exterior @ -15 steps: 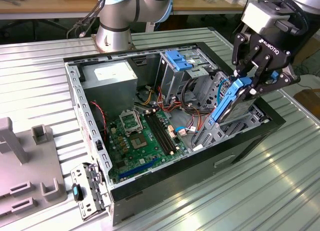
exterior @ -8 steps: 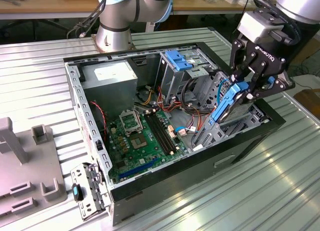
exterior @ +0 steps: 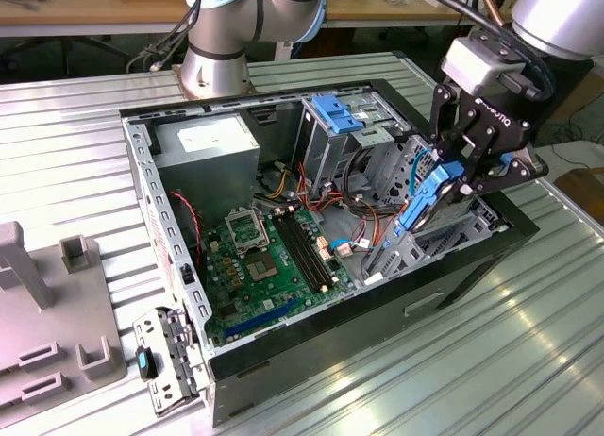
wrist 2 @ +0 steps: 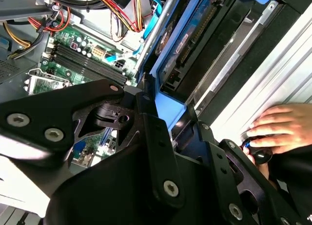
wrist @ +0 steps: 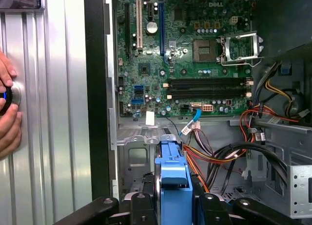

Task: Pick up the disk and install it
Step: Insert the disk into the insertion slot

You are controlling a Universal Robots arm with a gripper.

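In the exterior view my gripper [exterior: 460, 169] is shut on the disk [exterior: 427, 202], a dark drive in a bright blue carrier. The disk hangs tilted over the drive cage at the right end of the open computer case [exterior: 311, 346], its lower end down among the cage rails. Both wrist views show the blue carrier of the disk [wrist 2: 170, 107] [wrist: 173, 172] clamped between the black fingers [wrist 2: 145, 105] [wrist: 207, 201] of the gripper [wrist 2: 168, 114] [wrist: 174, 201]. The disk is not yet seated in the bay.
The green motherboard [exterior: 274, 257] and bundled cables [exterior: 363, 186] lie beside the cage. A lighter blue bracket [exterior: 335, 110] sits at the case's far side. A grey fixture [exterior: 47, 332] stands at the exterior view's left. A person's hand [wrist 2: 282, 127] rests on a button on the ribbed table.
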